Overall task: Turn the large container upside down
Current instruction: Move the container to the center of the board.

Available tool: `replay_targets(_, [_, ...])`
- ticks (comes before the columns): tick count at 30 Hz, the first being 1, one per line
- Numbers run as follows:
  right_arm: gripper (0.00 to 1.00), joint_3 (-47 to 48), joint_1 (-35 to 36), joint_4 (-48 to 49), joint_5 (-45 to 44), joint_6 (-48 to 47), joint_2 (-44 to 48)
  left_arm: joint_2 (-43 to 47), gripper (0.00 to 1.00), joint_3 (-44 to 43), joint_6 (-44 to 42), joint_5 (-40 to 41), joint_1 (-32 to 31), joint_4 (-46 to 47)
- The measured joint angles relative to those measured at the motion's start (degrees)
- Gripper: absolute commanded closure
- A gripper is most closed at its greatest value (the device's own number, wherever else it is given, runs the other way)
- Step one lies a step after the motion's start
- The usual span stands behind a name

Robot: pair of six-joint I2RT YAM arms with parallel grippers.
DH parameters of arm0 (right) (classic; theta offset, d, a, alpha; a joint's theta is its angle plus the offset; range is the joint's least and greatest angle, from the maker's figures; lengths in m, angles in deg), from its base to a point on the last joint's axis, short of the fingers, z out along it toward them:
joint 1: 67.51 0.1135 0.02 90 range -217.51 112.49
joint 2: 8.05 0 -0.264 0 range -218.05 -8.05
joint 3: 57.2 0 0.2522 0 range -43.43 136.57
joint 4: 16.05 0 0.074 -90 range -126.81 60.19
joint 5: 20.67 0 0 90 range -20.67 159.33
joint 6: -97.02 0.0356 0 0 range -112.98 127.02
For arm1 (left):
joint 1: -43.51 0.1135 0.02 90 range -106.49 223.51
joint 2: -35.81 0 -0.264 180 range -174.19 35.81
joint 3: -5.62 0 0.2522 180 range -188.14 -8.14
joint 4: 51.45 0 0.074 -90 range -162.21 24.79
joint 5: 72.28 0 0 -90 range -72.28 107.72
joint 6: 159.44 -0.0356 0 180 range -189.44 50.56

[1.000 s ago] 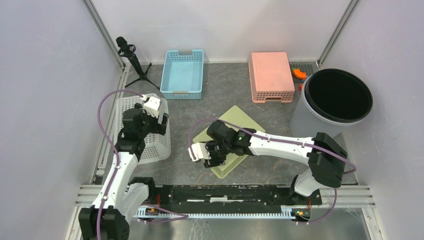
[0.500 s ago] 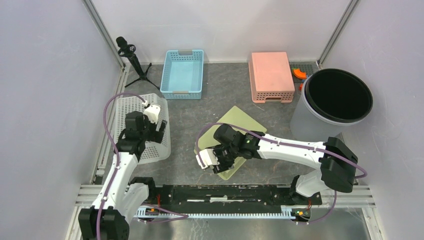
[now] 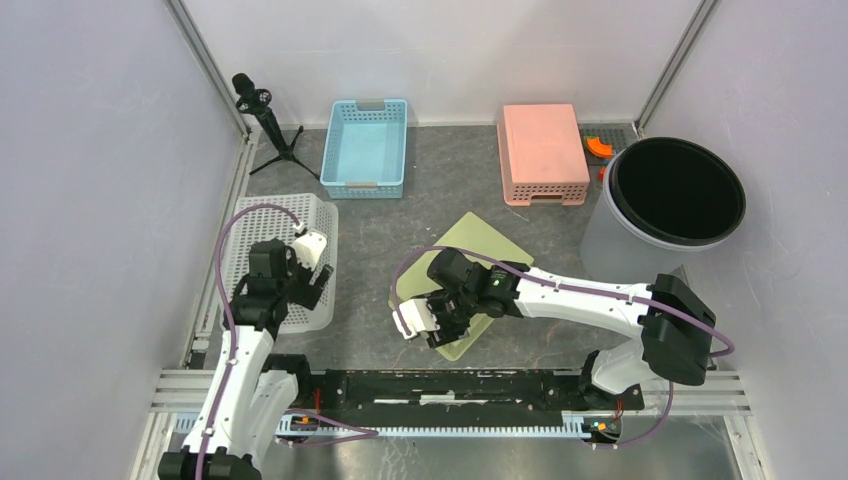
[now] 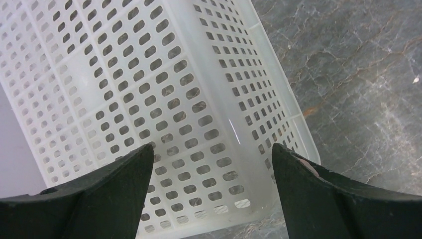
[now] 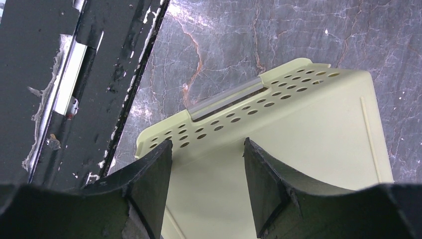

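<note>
The large white container (image 3: 265, 215) lies at the left edge of the surface (image 3: 420, 200), about halfway between the far and the near edge. It is bottom up: in the left wrist view its perforated base (image 4: 149, 74) faces upward, and the wall slopes down to the rim, which lies on the grey stone-patterned surface.

The left pincer (image 3: 312, 275) hangs over the near right corner of this container. Its two dark fingers (image 4: 114, 184) stand wide apart and hold nothing. From the left wrist view (image 4: 211, 149) I cannot tell if they touch the container.

The right pincer (image 3: 432, 328) is in the middle of the surface, near the near edge, over the near corner of a yellow-green container (image 3: 475, 235). This container also shows a smooth flat face upward, with a perforated wall and a handle slot on the near side (image 5: 298, 124). The fingers of the right pincer (image 5: 206, 144) are partly apart, and nothing is gripped between them.

Along the far edge stand a light blue basket (image 3: 367, 145) and a pink container (image 3: 542, 150), the pink one bottom up. A large light grey bin with a black inside (image 3: 675, 190) stands at the right edge, and a small black tripod (image 3: 265, 115) stands in the far left corner.
</note>
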Motion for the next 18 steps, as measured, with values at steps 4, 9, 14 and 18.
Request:
replay_targets(4, [0.40, 0.09, 0.00, -0.52, 0.15, -0.44, 0.00, 2.08, 0.05, 0.24, -1.44, 0.52, 0.00, -2.19])
replay_targets(9, [0.40, 0.09, 0.00, -1.29, 0.20, -0.96, 0.28, 4.26, 0.04, 0.28, -3.08, 1.38, 0.00, -3.91])
replay_targets(14, [0.39, 0.09, 0.00, -2.16, 0.09, -1.38, 0.68, 4.28, 0.00, 0.26, -3.65, 2.49, -0.04, -4.09])
replay_targets(18, [0.39, 0.07, 0.00, -3.30, -0.81, -1.68, 1.33, 4.52, 0.00, -0.98, -3.61, 1.95, -0.04, -5.20])
